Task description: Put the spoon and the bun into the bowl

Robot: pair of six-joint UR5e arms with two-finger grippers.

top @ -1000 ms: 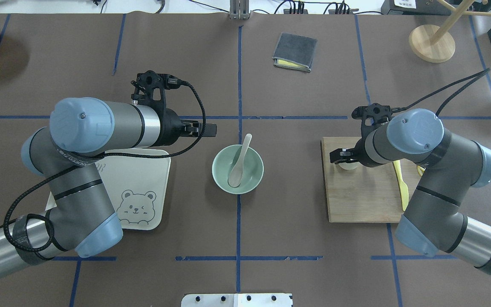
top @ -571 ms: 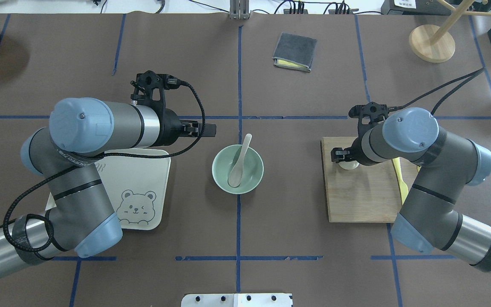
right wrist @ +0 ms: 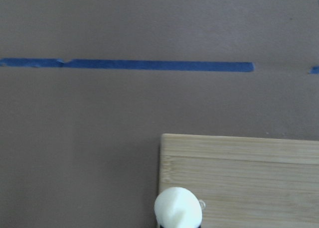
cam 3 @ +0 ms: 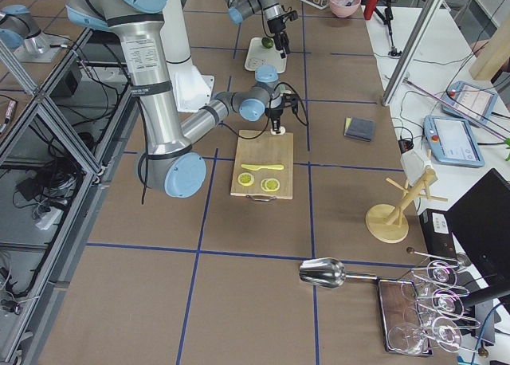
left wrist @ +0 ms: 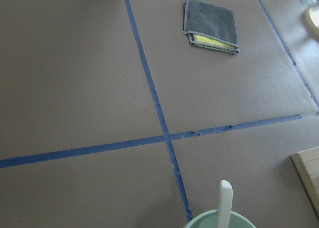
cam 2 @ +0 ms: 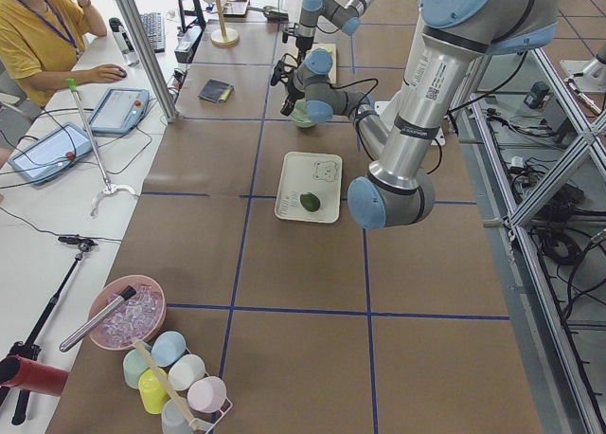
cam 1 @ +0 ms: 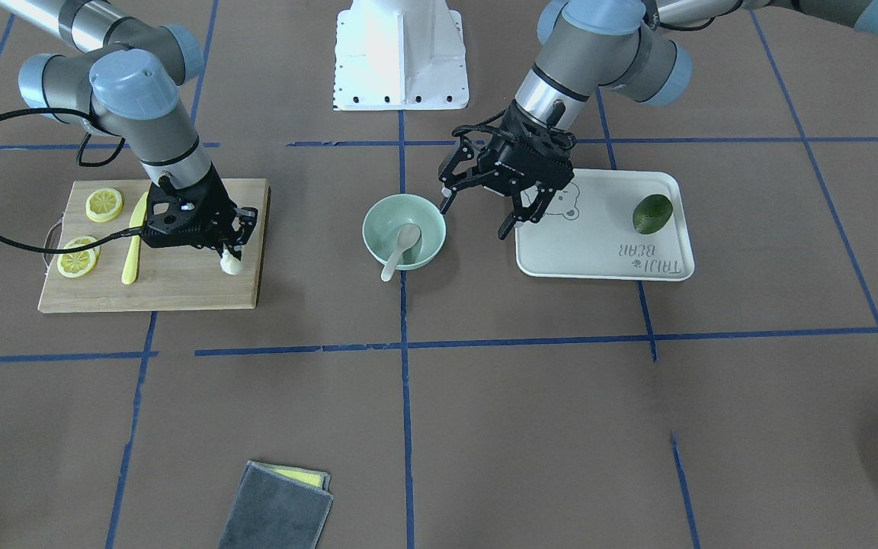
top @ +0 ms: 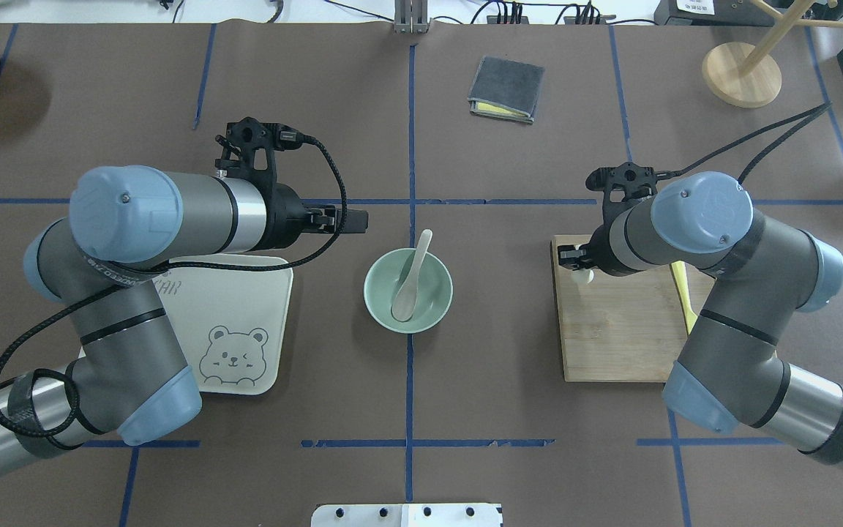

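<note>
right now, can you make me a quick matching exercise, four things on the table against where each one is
Things:
1. spoon
2. bun
3. green fruit
4. knife

Places:
a. on the tray
b. lying on the cutting board
c. in the bowl
d. held in the right gripper

Pairs: 1-c, 2-d, 3-a, 4-b
</note>
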